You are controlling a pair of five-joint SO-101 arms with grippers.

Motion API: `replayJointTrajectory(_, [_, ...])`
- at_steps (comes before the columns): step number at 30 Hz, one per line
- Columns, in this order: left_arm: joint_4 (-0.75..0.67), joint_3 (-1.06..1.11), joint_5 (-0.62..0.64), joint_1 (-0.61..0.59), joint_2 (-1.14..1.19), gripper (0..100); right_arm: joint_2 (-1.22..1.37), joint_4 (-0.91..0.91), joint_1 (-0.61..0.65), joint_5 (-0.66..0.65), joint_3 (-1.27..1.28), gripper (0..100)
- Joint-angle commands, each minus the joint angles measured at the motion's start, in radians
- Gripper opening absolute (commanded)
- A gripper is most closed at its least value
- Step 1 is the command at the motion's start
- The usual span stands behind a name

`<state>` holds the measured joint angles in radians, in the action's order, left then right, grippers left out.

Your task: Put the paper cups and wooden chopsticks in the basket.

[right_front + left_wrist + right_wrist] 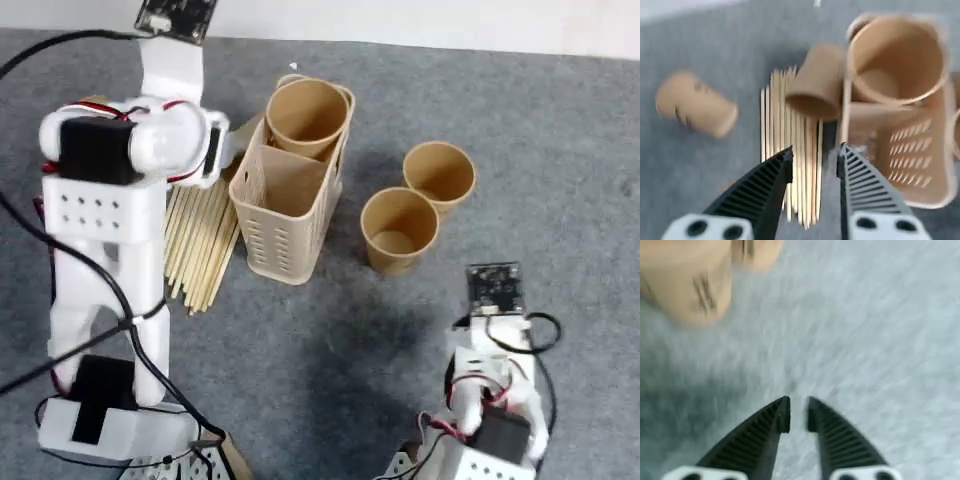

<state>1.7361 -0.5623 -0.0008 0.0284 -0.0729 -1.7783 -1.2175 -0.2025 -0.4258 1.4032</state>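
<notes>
The beige slotted basket [285, 205] [907, 150] stands mid-table with one paper cup [307, 112] [895, 55] upright in its far compartment. Two more cups [438, 173] [398, 230] stand upright to its right. The wooden chopsticks [203, 245] [792, 145] lie in a bundle along the basket's left side. My left gripper [815, 159] hangs open high above the chopsticks, holding nothing. A cup [816, 82] lies on its side across the chopsticks against the basket, and another [695, 102] lies farther left. My right gripper [797, 416] hovers over bare carpet, a narrow gap between its fingers.
Grey carpet [330, 340] covers the table. The left arm's white body [110, 200] stands over the chopsticks' left side. The right arm [495, 400] sits folded at the front right. Blurred cups [685, 285] show beyond the right gripper.
</notes>
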Motion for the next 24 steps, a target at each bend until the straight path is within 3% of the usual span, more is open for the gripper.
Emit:
replayJointTrajectory(1, [-0.046, 0.213, 0.023, -0.067, -0.031, 18, 0.186, -0.030, 0.053, 0.040, -0.255, 16.4])
replayJointTrajectory(10, [-0.516, 0.966, -0.031, -0.093, -0.380, 18, 1.294, -0.024, 0.151, 0.127, -1.033, 16.4])
replayJointTrajectory(15, [-0.802, 1.333, -0.055, -0.225, -0.584, 18, 1.779, -0.085, 0.196, 0.187, -1.509, 16.4])
replayJointTrajectory(19, [-0.905, 1.461, -0.055, -0.294, -0.639, 18, 2.058, -0.183, 0.193, 0.227, -1.859, 16.4])
replayJointTrajectory(24, [-0.942, 1.503, -0.080, -0.294, -0.639, 18, 2.313, -0.294, 0.188, 0.229, -2.155, 16.4])
